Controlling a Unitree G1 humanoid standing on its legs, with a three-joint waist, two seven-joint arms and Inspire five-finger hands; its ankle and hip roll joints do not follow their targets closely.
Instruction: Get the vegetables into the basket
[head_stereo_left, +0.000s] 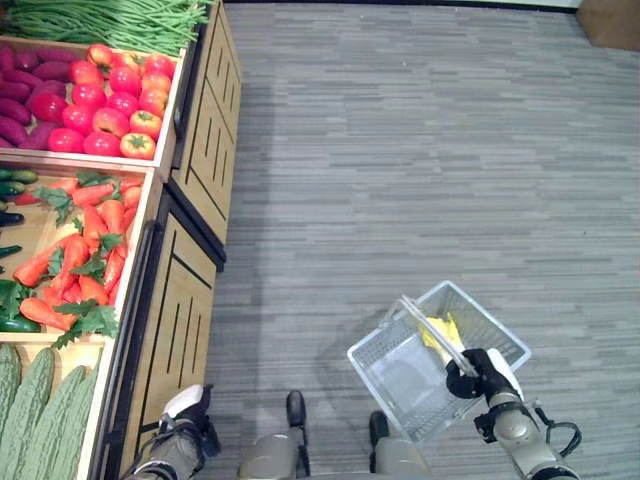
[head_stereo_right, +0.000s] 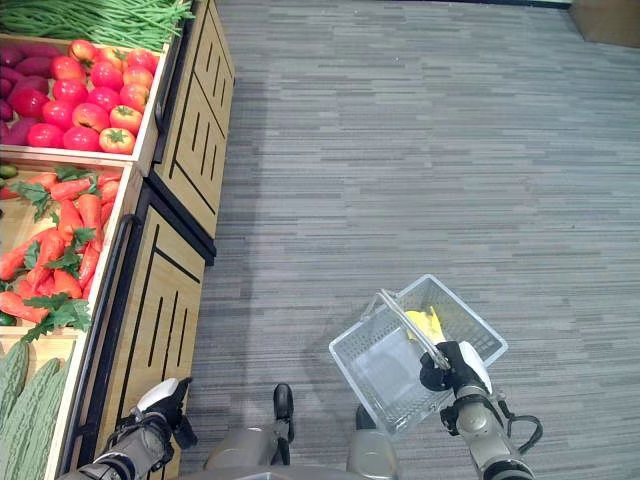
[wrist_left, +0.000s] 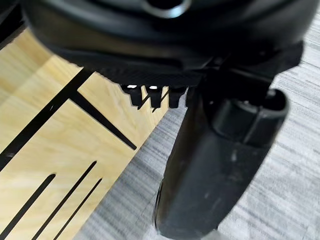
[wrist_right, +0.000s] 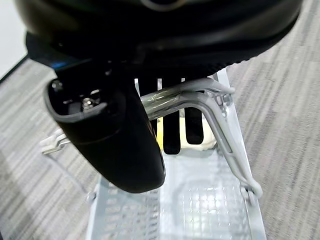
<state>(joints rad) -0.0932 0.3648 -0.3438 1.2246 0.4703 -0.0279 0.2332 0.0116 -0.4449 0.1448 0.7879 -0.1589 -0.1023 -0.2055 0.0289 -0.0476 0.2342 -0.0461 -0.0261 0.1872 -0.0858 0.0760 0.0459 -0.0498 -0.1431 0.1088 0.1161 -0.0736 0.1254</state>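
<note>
Right hand (head_stereo_left: 487, 374) carries the light grey plastic basket (head_stereo_left: 398, 388) over the grey floor.
Its fingers (wrist_right: 172, 135) curl round the basket's handle (wrist_right: 200, 100); a yellow vegetable (head_stereo_left: 441, 330) lies inside. Orange carrots (head_stereo_left: 85, 250) and red tomatoes (head_stereo_left: 110, 100) sit in wooden crates. Left hand (head_stereo_left: 185, 425) hangs beside the wooden stand (head_stereo_left: 175, 310), fingers open, holding nothing.

Along the left edge: a wooden produce stand (head_stereo_left: 195, 150) with slatted black-lined side panels, stepped in tiers, standing on grey striped carpet floor (head_stereo_left: 420, 150). Lying in its top compartment, long green beans (head_stereo_left: 100, 18). In the tier below, red tomatoes (head_stereo_left: 115, 100) beside purple vegetables (head_stereo_left: 18, 100). Lower, orange carrots (head_stereo_left: 85, 250) with leafy tops, dark green cucumbers (head_stereo_left: 12, 185) at their left. In the nearest compartment, bumpy green bitter gourds (head_stereo_left: 40, 410).
</note>
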